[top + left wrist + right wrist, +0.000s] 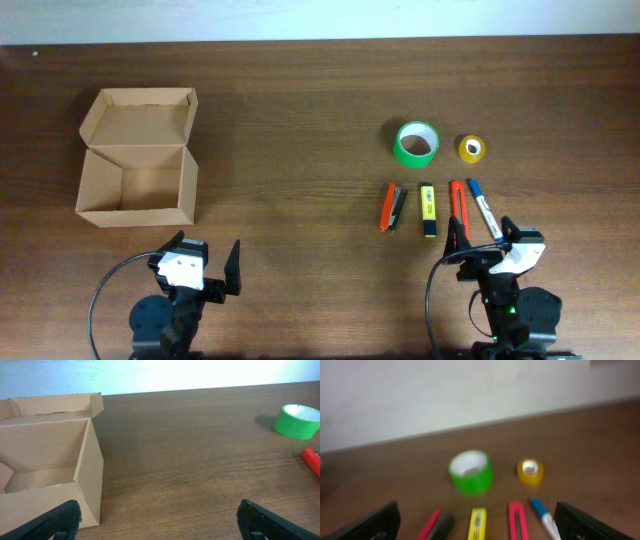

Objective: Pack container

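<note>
The container (138,170) is a tan cardboard box at the table's left with its flap lid open toward the back and nothing visible inside; it also shows in the left wrist view (47,475). A green tape roll (417,143), a small yellow tape roll (472,148), a red-and-black tool (391,207), a yellow highlighter (427,210), a red cutter (459,205) and a blue pen (483,211) lie at the right. My left gripper (207,270) is open and empty in front of the box. My right gripper (487,238) is open and empty, just in front of the pens.
The table's far edge meets a pale wall. In the right wrist view the green roll (470,472), yellow roll (530,471) and the row of tools (478,523) lie ahead of the open fingers.
</note>
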